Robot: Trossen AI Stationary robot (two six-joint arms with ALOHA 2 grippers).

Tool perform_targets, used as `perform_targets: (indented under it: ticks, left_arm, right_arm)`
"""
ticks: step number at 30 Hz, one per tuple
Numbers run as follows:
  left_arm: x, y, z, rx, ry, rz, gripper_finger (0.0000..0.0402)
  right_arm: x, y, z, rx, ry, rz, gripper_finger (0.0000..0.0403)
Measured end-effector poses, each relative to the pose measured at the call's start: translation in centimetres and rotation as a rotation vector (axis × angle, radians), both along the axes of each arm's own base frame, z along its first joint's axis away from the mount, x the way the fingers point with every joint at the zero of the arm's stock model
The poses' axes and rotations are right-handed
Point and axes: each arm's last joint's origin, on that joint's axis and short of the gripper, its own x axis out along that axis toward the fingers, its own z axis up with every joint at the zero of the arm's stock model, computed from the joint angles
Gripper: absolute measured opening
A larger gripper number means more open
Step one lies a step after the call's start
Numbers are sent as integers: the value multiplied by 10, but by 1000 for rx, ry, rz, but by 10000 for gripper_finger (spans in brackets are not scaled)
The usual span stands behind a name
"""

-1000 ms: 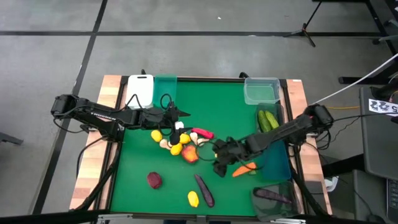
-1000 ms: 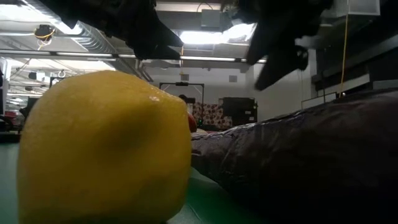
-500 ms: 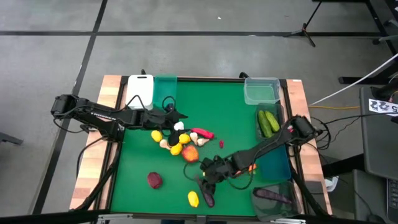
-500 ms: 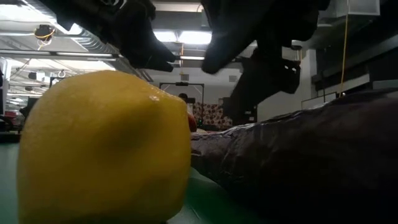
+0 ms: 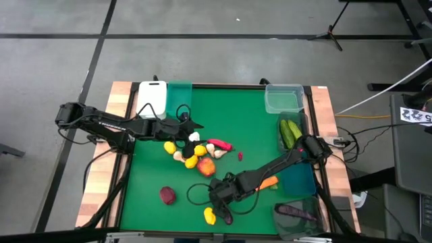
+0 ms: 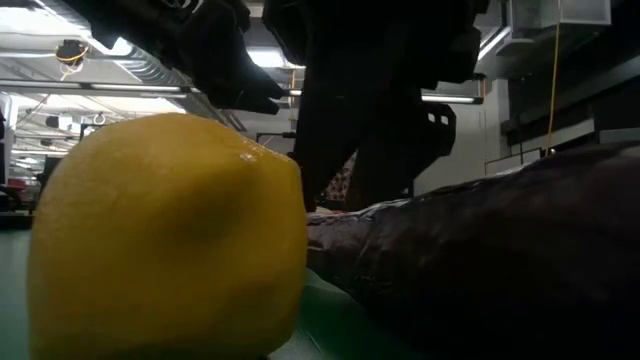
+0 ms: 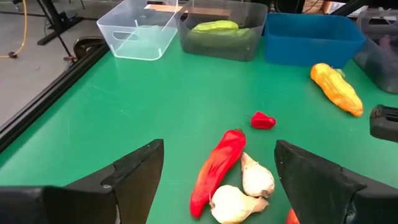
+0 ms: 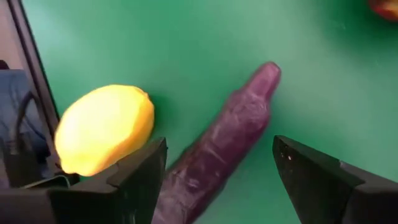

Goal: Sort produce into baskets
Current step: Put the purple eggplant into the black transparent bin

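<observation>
Because its fingers are spread to either side of the purple eggplant (image 8: 217, 155) lying at 6 o'clock on the tabletop (image 5: 250, 121) beside a lemon (image 8: 104, 127), the right end effector (image 5: 221, 197) appears positioned to grasp it, while the left end effector (image 7: 217, 180), likewise spread, waits over the garlic (image 7: 256, 176) and red chili (image 7: 217, 167).

In your low view a lemon (image 6: 165, 240) and an eggplant (image 6: 490, 260) sit so close that both run past the picture's edges and hide nearly all of the worktop. From above, the right claw (image 5: 219, 194) covers the upper end of that eggplant (image 5: 225, 215). In the right wrist view, the eggplant's (image 8: 217, 155) lower end is cut off.
</observation>
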Motion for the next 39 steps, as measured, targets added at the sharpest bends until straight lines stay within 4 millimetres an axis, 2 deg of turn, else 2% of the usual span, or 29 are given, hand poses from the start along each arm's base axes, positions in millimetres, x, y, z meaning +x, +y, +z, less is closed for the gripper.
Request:
perform_targets:
  ticks: [9, 13, 18, 22, 26, 36, 39]
  left_arm:
    - [0, 0, 0, -2, 0, 1, 301]
    - [0, 0, 0, -3, 0, 1, 301]
    - [0, 0, 0, -3, 0, 1, 301]
    - [0, 0, 0, -4, 0, 0, 301]
    - [0, -1, 0, -4, 0, -1, 301]
    - [0, -1, 0, -1, 1, -1, 301]
    - [0, -1, 0, 2, 1, -3, 301]
  right_arm:
    - [-2, -1, -2, -14, 23, 3, 292]
    - [0, 0, -11, -3, 45, 29, 292]
    - [5, -5, -16, 73, 75, 51, 292]
    - [7, -11, -17, 61, 87, 36, 286]
    - [5, -16, -18, 66, 126, 6, 243]
    - [4, -17, -20, 63, 136, 34, 87]
    - [4, -17, -20, 56, 133, 39, 60]
